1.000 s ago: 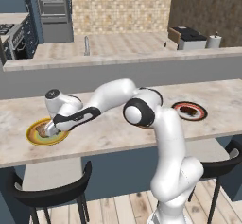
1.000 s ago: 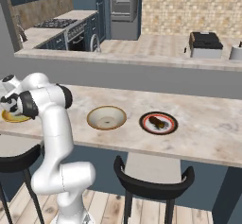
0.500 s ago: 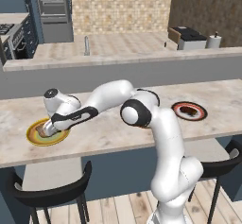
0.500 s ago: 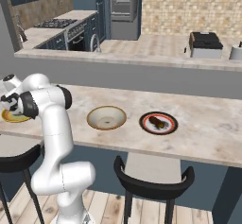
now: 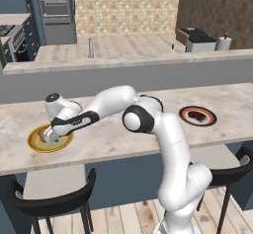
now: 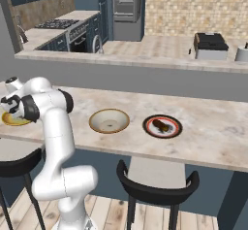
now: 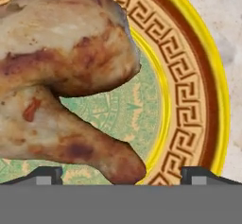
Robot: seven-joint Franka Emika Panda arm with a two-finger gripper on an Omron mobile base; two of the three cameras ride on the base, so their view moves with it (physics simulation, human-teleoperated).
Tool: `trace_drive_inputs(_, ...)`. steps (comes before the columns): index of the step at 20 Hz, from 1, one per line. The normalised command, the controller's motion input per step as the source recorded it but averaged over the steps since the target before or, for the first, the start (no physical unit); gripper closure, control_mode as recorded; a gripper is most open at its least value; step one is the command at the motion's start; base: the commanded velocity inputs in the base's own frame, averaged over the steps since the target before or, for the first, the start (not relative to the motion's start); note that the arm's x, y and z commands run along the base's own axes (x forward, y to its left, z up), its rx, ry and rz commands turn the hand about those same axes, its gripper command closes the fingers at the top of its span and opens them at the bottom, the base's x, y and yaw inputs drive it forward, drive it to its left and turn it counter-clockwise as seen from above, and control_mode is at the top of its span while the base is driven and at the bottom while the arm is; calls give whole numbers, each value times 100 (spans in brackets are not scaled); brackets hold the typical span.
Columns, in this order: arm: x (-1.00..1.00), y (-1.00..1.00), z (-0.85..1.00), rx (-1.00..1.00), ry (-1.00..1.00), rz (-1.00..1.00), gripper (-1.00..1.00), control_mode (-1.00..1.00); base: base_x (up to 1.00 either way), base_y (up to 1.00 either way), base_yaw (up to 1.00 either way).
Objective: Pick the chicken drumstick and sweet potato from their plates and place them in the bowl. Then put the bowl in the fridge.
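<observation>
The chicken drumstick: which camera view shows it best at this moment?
The hand view: the chicken drumstick lies close up on the yellow-rimmed plate, browning and shape clear. In the left base view the gripper covers most of it; in the right base view the arm hides it.

On the marble counter: 2 flat round plates, 1 yellow-rimmed point(image 5: 49, 140) at left and 1 red-rimmed point(image 6: 162, 126) at right; 1 beige brown-rimmed bowl point(image 6: 109, 121); 1 golden-brown roasted chicken drumstick point(image 7: 61, 76); 2 black stools point(image 6: 157, 190).

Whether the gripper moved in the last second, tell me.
Cannot tell: the gripper sits over the plate as before; any shift against its rim is too small to judge.
</observation>
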Motion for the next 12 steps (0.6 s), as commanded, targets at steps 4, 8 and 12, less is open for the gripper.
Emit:
trace_drive_inputs(4,8,6,-10,1,1,0,-100,-100,0,0,0)
trace_drive_inputs(8,0,2,-1,4,4,0,-100,-100,0,0,0)
trace_drive_inputs(12,0,5,0,4,2,3,-100,-100,0,0,0)
